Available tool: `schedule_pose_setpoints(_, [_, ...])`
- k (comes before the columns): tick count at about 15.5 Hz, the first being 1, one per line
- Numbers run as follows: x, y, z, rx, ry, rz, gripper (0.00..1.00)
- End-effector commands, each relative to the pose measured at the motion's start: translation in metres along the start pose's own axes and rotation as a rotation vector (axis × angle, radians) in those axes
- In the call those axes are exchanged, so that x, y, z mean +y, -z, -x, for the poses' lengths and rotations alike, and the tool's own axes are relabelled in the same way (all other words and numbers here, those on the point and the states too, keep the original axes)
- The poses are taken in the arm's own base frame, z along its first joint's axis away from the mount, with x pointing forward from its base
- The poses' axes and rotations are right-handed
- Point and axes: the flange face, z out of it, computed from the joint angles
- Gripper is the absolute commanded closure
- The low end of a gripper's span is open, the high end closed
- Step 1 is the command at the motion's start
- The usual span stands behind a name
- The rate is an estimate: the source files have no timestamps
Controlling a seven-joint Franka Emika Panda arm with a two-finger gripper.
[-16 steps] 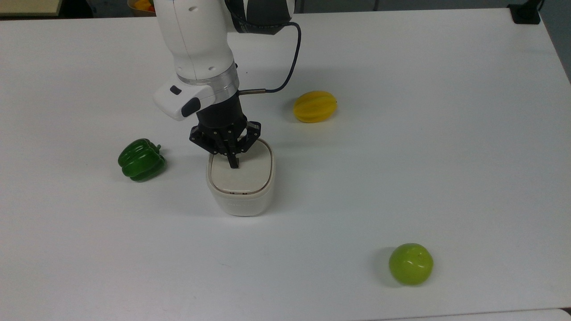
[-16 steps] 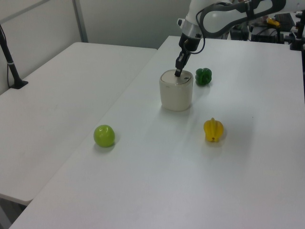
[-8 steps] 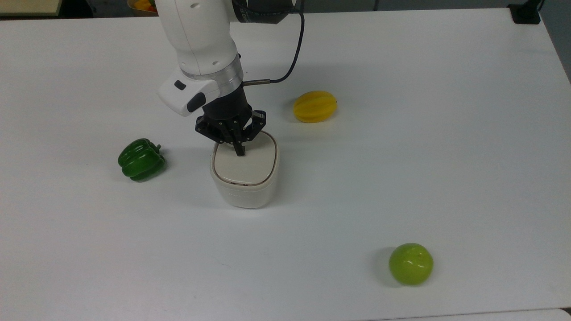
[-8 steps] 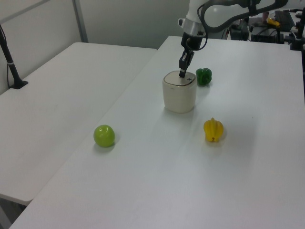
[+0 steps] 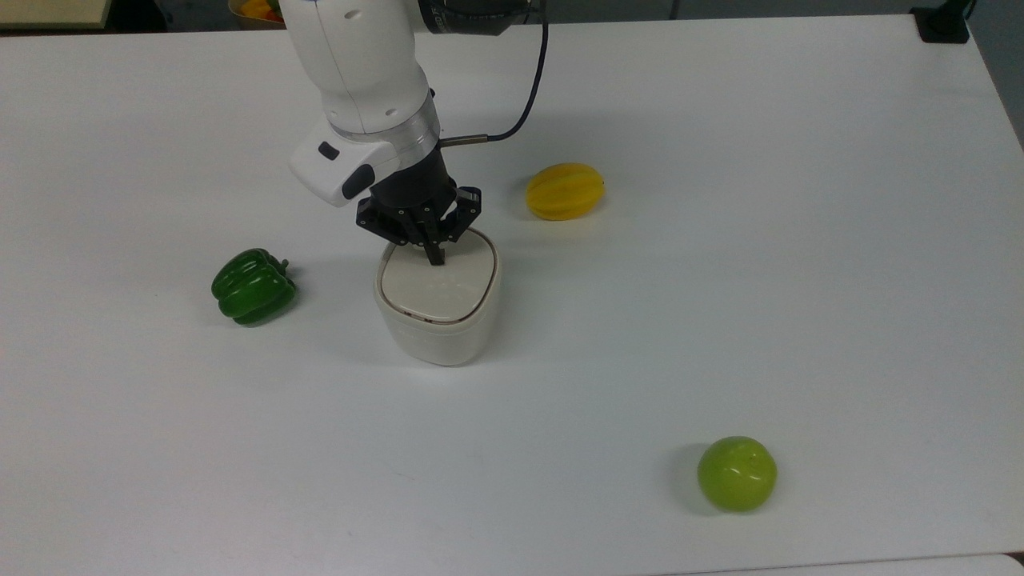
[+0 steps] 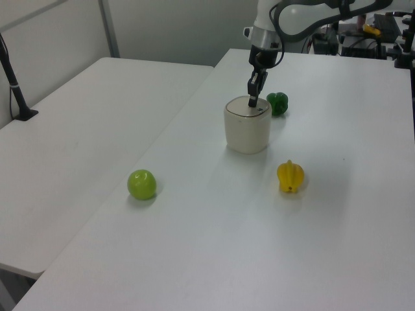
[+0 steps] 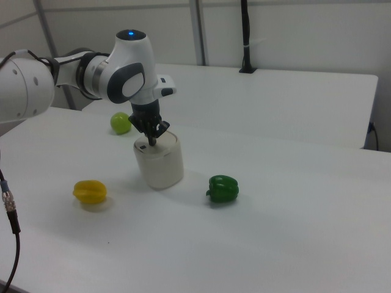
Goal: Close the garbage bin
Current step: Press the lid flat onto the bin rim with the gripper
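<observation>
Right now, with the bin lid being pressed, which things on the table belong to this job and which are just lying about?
Part of the job:
- garbage bin, lid down
- gripper, fingers together, tip on the lid near its far edge in the top view

Just lying about, all apart from the bin:
- green bell pepper
- yellow ribbed fruit
- green apple

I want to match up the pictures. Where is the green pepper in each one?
Top view: green pepper at the left, left of the garbage bin.
Left view: upper middle, just right of and behind the bin.
Right view: centre, right of the bin.
Shared landmark: the garbage bin, beside the pepper each time.
</observation>
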Motion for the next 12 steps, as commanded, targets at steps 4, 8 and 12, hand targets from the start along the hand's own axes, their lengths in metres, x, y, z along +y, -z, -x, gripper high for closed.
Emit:
schedule_pose_setpoints(4, [-0.003,-0.046,0.007,-0.071,0.000,0.002,1.00])
schedule_pose_setpoints(8, [-0.002,-0.048,0.004,-0.038,-0.001,0.007,1.00])
schedule_pose_setpoints(12, [0.002,0.020,0.006,0.023,-0.059,-0.005,1.00])
